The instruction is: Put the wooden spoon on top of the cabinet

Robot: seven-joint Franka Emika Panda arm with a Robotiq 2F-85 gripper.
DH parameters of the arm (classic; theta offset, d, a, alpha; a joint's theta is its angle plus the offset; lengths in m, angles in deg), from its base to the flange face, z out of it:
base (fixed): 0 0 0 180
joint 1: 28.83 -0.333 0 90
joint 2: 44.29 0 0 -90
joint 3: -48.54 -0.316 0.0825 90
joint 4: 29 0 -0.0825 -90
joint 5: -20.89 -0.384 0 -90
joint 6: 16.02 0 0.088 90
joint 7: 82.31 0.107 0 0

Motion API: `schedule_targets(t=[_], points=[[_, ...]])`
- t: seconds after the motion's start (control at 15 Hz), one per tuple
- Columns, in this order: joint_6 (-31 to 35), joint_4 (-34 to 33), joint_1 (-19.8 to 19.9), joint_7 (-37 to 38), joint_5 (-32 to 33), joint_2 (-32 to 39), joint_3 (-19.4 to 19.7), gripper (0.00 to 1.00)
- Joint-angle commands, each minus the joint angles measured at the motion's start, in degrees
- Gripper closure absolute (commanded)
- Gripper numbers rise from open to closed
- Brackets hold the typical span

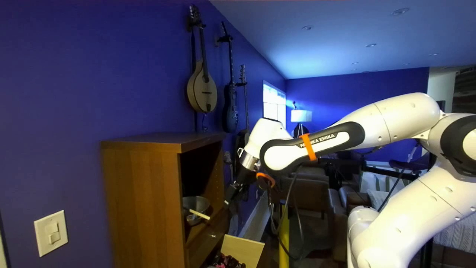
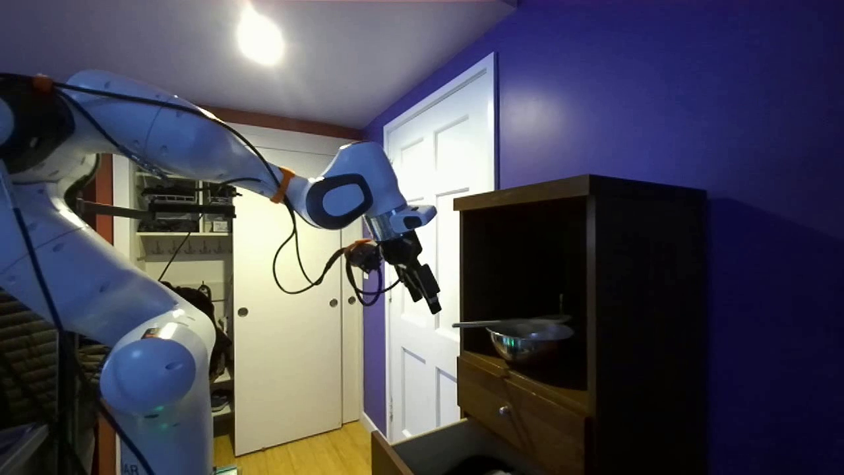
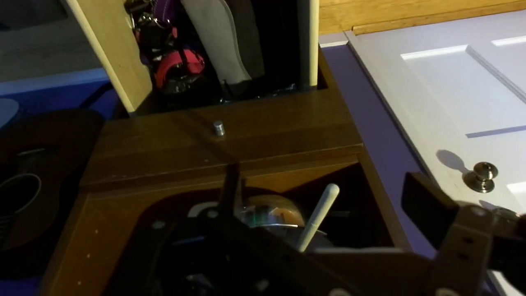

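Just outside the open front of the cabinet (image 1: 143,201), my gripper (image 2: 426,305) hangs with its fingers (image 3: 427,203) spread well apart, holding nothing. So, by my judgement, only the approach is partly done; the grasp, the lift, the draw out through the opening and the setting down are all left to do. The fingertips slant down and forward toward the opening, a little above the handle of the wooden spoon (image 3: 316,224) and apart from it. Behind them my wrist tips over at the end of a raised arm (image 1: 394,115), whose forearm slopes down toward the cabinet in both exterior views. The spoon lies over the rim of a metal bowl (image 2: 524,344), handle poking out toward me; I cannot make out its head for certain. The bowl stands inside the cabinet on a shelf (image 2: 560,390). Higher up is the flat top (image 1: 160,138) where the spoon belongs, so I expect I must back clear of the opening before rising, or the long handle could catch the upper edge. Below the shelf, a drawer (image 1: 241,249) stands pulled open.
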Motion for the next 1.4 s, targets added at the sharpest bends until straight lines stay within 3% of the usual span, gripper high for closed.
schedule_targets(t=[0.0,0.2,0.27,0.47,1.0,1.07,1.33], points=[[5.20,-2.32,-2.57,-3.05,-0.73,8.57,0.94,0.00],[5.41,-3.72,-6.09,-7.05,-4.47,12.98,3.95,0.00],[4.99,-1.36,-3.76,-4.20,-2.04,9.46,1.64,0.00],[6.14,-1.28,-4.18,-4.57,-2.55,10.52,1.80,0.00],[17.23,-0.69,-3.25,3.47,-2.00,13.14,-2.42,0.01],[17.90,-0.73,-2.84,4.24,-1.56,13.74,-2.91,0.04],[21.58,-1.13,-0.91,7.07,-0.29,17.10,-4.72,0.35]])
